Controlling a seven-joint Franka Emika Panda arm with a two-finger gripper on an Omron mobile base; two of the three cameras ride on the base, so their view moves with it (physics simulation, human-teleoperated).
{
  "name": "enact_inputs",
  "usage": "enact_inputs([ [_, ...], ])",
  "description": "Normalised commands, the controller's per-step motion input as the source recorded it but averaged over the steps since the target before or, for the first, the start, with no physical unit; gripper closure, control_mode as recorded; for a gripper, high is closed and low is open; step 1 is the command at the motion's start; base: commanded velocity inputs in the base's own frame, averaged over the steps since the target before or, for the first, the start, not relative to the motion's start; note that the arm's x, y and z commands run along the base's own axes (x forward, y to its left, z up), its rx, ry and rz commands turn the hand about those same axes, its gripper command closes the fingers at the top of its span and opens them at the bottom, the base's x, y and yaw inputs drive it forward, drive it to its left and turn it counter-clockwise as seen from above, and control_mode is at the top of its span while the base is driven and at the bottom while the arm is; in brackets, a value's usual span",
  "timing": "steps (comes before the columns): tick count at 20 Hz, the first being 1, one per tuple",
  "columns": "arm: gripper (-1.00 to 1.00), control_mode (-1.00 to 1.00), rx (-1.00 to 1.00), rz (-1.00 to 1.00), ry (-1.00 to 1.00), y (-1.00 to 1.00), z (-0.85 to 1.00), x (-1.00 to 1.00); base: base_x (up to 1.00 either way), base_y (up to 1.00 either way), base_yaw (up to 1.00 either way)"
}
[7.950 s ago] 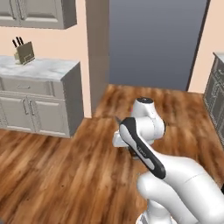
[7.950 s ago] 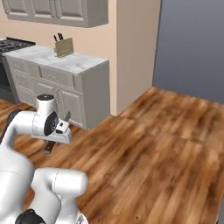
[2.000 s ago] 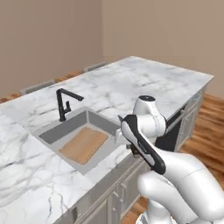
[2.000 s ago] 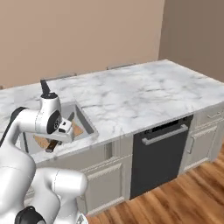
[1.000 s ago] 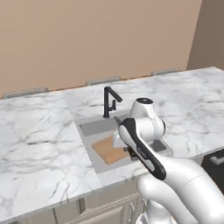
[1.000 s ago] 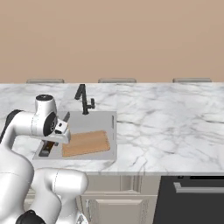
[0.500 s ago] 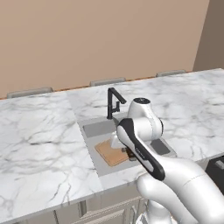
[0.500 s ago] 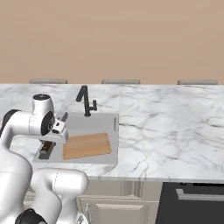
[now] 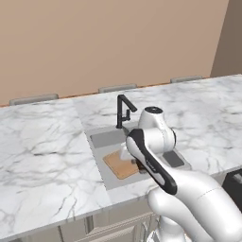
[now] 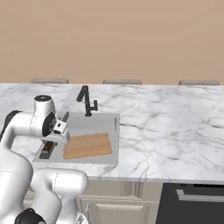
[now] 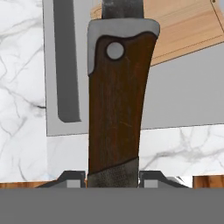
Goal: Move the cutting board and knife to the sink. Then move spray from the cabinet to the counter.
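From the left base view, the counter (image 9: 42, 156) ran wide across the frame as a white marble slab with grey veins, and the sink (image 9: 105, 138) was sunk into it just behind the arm. A black faucet (image 9: 124, 109) stood at the sink's far rim. The cutting board (image 9: 118, 163) lay flat in the basin, its right end hidden behind the white arm, which bent over the basin's right side. The gripper itself was hidden behind the arm's own links there, so its jaws could not be read from this side. In the right base view, the same sink (image 10: 109, 120) sat left of centre with the faucet (image 10: 86, 101) at its back edge, and the cutting board (image 10: 87, 145) lay flat along the basin's near half, clear of the rim. The gripper (image 10: 52, 141) hung at the sink's left edge, and a dark shape under it, probably the knife (image 10: 46, 150), pointed away toward the sink's far side; the blade was too small to make out there. In the hand view, the knife (image 11: 116, 100) stood straight up from between the two finger tips, brown handle nearest and the grey blade beyond it, with the jaws pressed against the handle's butt on either side. Behind it showed a corner of the cutting board (image 11: 183, 30) on the grey sink floor (image 11: 179, 92), and the counter's marble (image 11: 22, 74) to the left.
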Motion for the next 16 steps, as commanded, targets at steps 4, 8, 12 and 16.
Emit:
enact_inputs([
  [4, 1.0, -1.0, 0.0, -0.1, 0.0, 0.0, -0.16, 0.54, 0.0, 0.0, 0.0],
  [8, 1.0, -1.0, 0.0, -0.18, 0.02, 0.08, -0.19, 0.54, 0.0, 0.0, 0.0],
  [12, 1.0, -1.0, 0.0, -0.2, 0.04, 0.07, -0.22, 0.58, 0.0, 0.0, 0.0],
  [16, 1.0, -1.0, 0.0, -0.17, 0.07, 0.0, -0.26, 0.5, 0.0, 0.0, 0.0],
])
